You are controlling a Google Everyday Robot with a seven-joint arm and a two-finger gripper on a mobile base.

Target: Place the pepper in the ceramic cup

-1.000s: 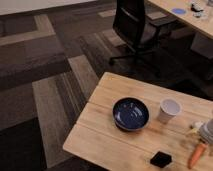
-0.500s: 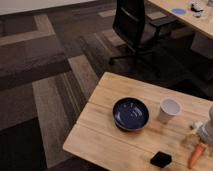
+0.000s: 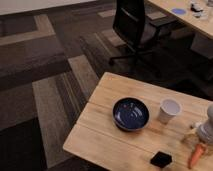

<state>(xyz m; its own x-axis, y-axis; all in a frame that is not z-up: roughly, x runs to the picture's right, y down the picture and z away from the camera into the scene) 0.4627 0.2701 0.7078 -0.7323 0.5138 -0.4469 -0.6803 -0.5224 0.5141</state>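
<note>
End effector: the end effector [image 3: 207,127] shows as a grey shape at the right edge of the view, low over the near right part of the tabletop [image 3: 110,135]. Whether it is released or clenched I cannot tell, nor whether it touches anything.
Pepper: the pepper [image 3: 195,156] is a slim orange-red taper lying near the front right corner, just below the end effector, its narrow tip toward the near edge.
Pepper handling: probably light and fairly stiff, with smooth skin that may slip. The thicker upper half looks like the best place to take hold, squeezed across its width, so that the narrow tip can lead down into the cup.
Black item: a small flat black object [image 3: 161,159] lies just left of the pepper, apart from it.
Bowl: a wide dark blue bowl [image 3: 131,113] sits mid-tabletop, well left of the pepper.
Ceramic cup: the ceramic cup [image 3: 169,110] stands upright just right of the bowl, mouth open and seemingly empty. It is narrow and likely light, so a sideways knock could tip it.
Task state: the pepper is not yet in the cup.
Beyond: a black office chair [image 3: 135,25] stands on striped carpet, with another desk [image 3: 185,12] at the far right.
</note>
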